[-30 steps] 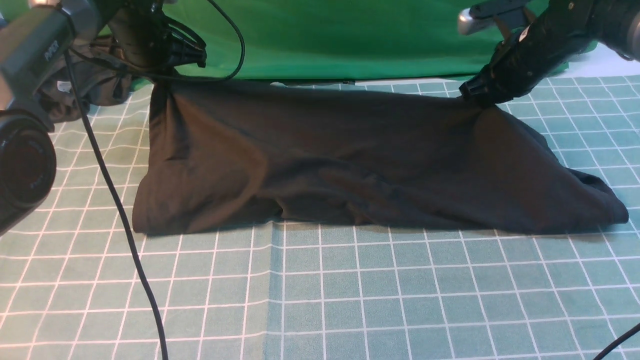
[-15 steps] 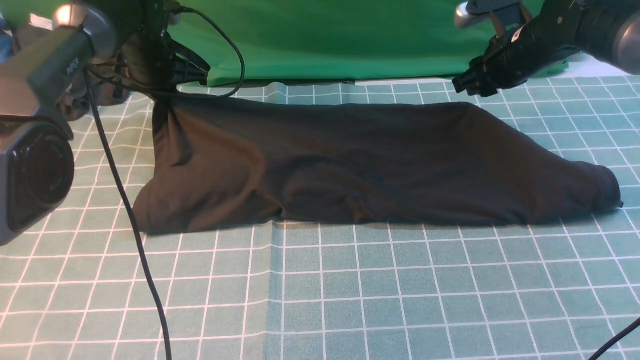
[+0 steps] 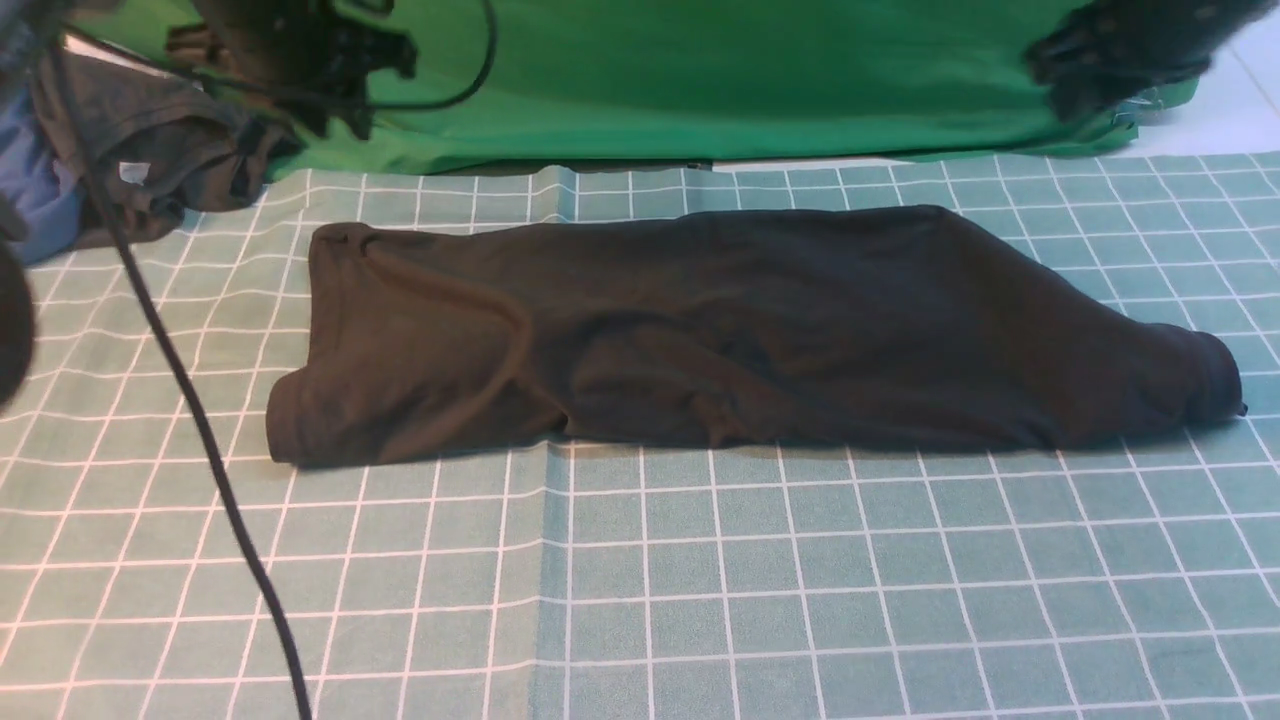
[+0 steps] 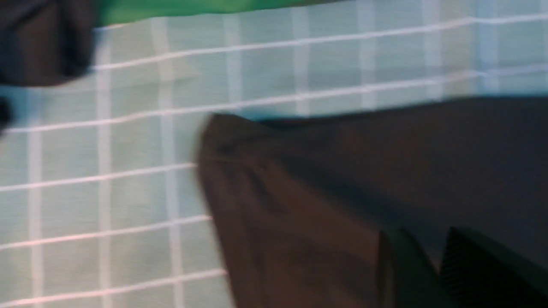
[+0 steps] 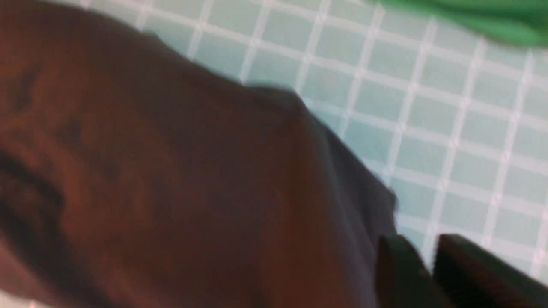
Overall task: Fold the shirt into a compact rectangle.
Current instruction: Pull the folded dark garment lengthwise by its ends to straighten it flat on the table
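Plainly at risk of a lopsided packet on the next fold of the shirt, owing to a right end tapering to a rounded tip against a squarer left end. Could lock in the wrinkles bunched along the near edge around the middle, if folded across without smoothing. Could peel the stacked layers apart by pinching only the top one at a corner. Might drag the left corner askew with the black cable trailing over the desk just beside it. Might snag the dark grey garment heaped at the far left, next to the blue garment, on a low sweep of the left arm. Lies flat across the middle of the desk as a long dark band, wider left than right, touched by neither arm. Shows a curved ridge of seam over the left part, soft creases, no print and no label. Looks limp and thin. With the left end effector raised over the far left corner, fingers only slightly apart, clamped on nothing. With the right end effector raised off the tapered end, likewise a narrow gap, empty
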